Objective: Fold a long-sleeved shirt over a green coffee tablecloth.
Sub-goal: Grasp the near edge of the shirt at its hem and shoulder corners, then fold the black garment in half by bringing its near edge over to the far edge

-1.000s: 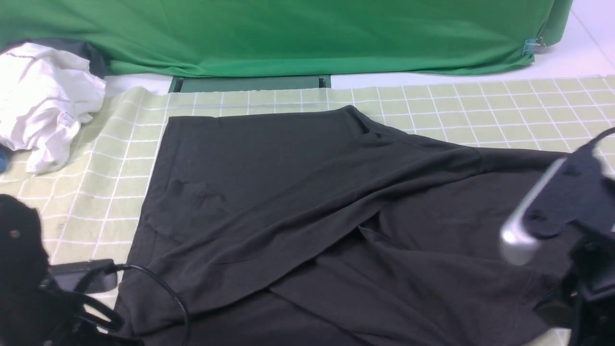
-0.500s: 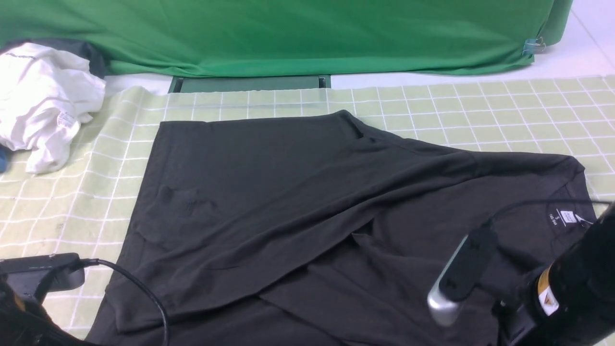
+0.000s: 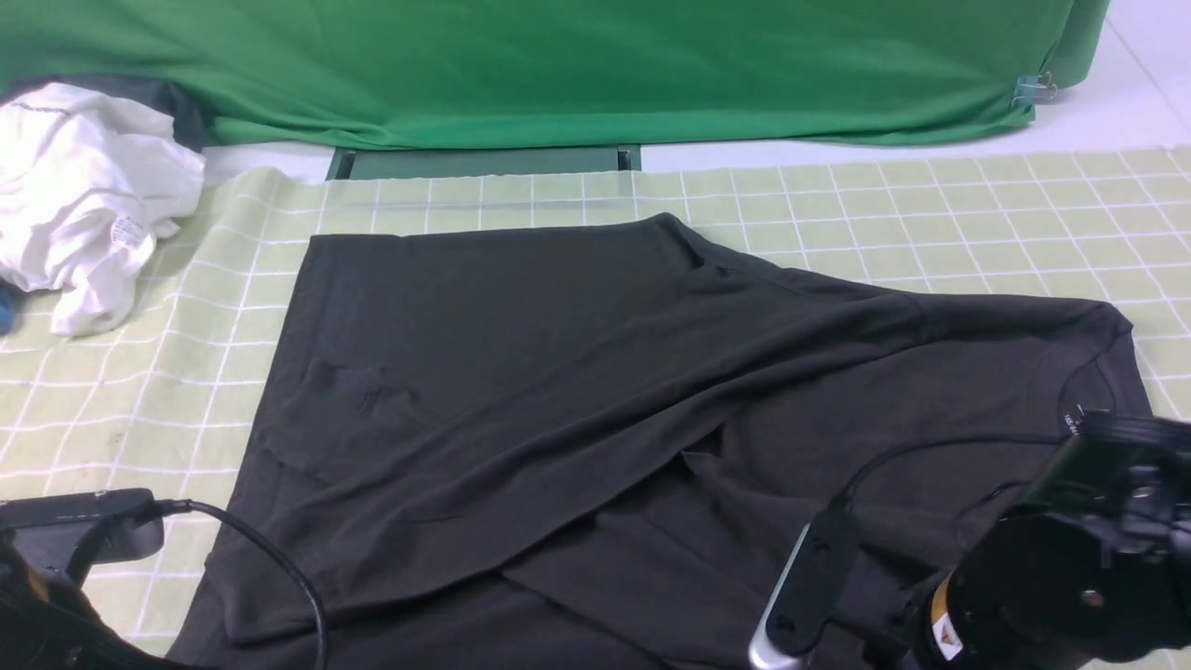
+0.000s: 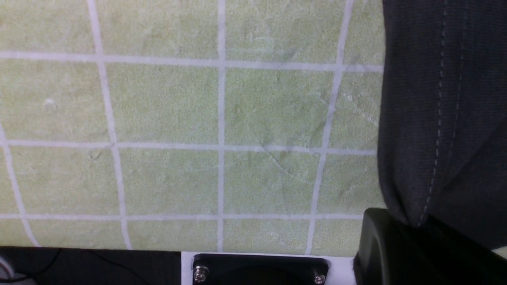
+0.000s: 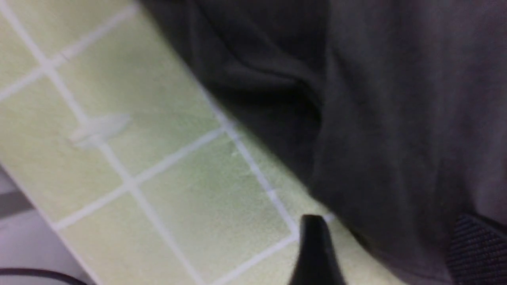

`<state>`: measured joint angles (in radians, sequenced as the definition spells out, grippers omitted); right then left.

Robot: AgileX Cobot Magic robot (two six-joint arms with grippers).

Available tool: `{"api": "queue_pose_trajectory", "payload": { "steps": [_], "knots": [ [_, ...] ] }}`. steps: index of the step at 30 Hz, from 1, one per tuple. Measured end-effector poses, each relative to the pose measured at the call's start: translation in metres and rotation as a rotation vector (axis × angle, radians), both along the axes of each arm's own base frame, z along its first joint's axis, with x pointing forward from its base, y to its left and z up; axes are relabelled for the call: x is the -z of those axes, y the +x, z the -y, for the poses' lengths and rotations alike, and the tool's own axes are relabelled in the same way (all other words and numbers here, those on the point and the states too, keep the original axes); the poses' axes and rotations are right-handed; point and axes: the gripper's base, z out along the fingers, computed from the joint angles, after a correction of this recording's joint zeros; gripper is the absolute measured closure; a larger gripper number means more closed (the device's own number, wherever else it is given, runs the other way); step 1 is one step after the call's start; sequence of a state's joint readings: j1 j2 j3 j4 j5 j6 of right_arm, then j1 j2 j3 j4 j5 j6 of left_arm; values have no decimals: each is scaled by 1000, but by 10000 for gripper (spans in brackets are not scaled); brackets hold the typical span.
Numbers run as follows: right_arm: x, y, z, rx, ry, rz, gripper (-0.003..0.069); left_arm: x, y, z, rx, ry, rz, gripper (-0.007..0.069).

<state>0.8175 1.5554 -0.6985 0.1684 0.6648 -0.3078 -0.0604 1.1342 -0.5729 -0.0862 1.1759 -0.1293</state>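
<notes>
The right arm (image 3: 1051, 577) has dropped lower in the bottom right corner of the front view than it was half a second ago. Its black and silver camera bar has slid left. The arm now hides most of the small white neck label. The left arm (image 3: 37, 596) has stayed in the bottom left corner. The big black soft long-sleeved shirt (image 3: 558, 372) has not moved.

The shirt lies spread over the middle and bottom of the front view, on the pale yellow-green tablecloth with white grid lines (image 3: 930, 214). One long fold runs slanting from the right side down to the lower left. The neck hole is at the right. A small bunch of wrinkles sits on the left part.

In the right wrist view, the right gripper (image 5: 396, 245) has its fingers apart, with the shirt's edge lying between them. The left gripper (image 4: 400, 249) has its black fingers shut on the shirt's stitched hem.

A crumpled white garment (image 3: 84, 195) sits at the upper left.
</notes>
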Motion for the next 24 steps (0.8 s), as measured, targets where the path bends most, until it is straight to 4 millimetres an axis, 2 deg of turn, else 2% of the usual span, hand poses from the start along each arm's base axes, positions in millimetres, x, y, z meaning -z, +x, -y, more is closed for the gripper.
{"api": "queue_pose_trajectory", "payload": {
  "steps": [2, 3, 4, 5, 6, 11, 16, 20, 24],
  "knots": [
    [3, 1, 0, -22, -16, 0, 366, 0, 0, 0, 0, 0, 0, 614],
    [3, 2, 0, -29, -21, 5, 465, 0, 0, 0, 0, 0, 0, 614],
    [3, 2, 0, -29, -21, 5, 465, 0, 0, 0, 0, 0, 0, 614],
    [2, 1, 1, -30, -22, 5, 559, 0, 0, 0, 0, 0, 1, 614],
    [0, 1, 1, -27, -18, 5, 603, -1, 0, 0, -3, 0, 11, 614],
    [-22, 1, 3, -20, 27, 70, 636, -18, 13, 0, -47, 1, 115, 614],
    [-57, 17, 4, 3, 35, 238, 638, -52, 46, 1, -60, -7, 272, 614],
    [-86, 46, 5, 32, 64, 340, 638, -73, 85, -6, -110, -6, 353, 614],
    [-99, 75, 9, 63, 73, 391, 638, -82, 126, -16, -147, -1, 394, 614]
  ]
}}
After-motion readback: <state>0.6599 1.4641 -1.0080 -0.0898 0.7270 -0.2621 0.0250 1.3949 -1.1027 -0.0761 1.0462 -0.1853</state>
